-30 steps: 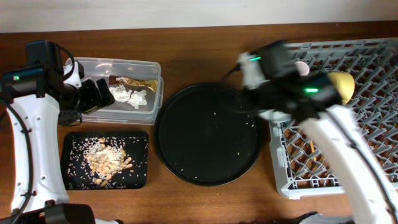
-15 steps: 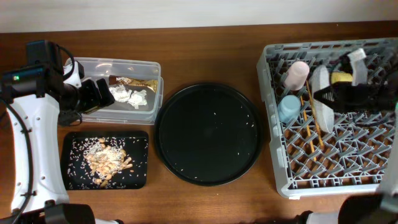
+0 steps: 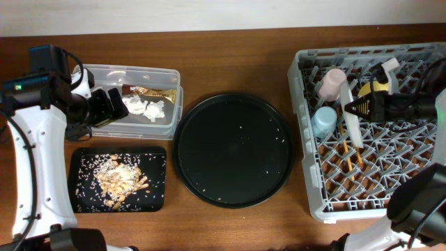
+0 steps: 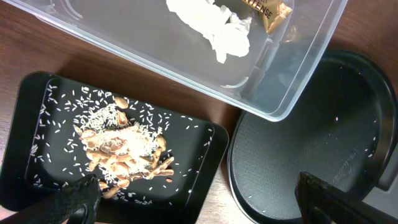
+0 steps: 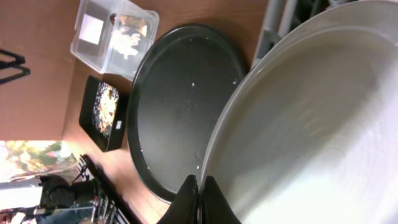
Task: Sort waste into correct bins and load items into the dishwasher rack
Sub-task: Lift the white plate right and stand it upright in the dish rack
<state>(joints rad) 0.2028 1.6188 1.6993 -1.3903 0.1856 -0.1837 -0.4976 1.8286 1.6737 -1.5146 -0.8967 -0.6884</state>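
The right end effector (image 5: 199,190) pinches the rim of the smooth pale plate (image 5: 311,124), which stands on edge among the pegs of the grey lattice rack (image 3: 418,188), right of the pink cup (image 3: 333,82) and blue cup (image 3: 323,120). The left end effector (image 4: 205,202) is spread wide, holding nothing, by the left end of the clear tub (image 3: 132,73) that holds crumpled tissue (image 3: 143,107) and a shiny wrapper (image 3: 155,93); crumbly scraps (image 3: 118,178) lie in the shallow black tray (image 3: 157,202) nearer. The right wrist view shows the grip, and the overhead view shows both it and a narrow gap of wooden table (image 3: 230,56) between the round tray (image 3: 233,150) and the rack.
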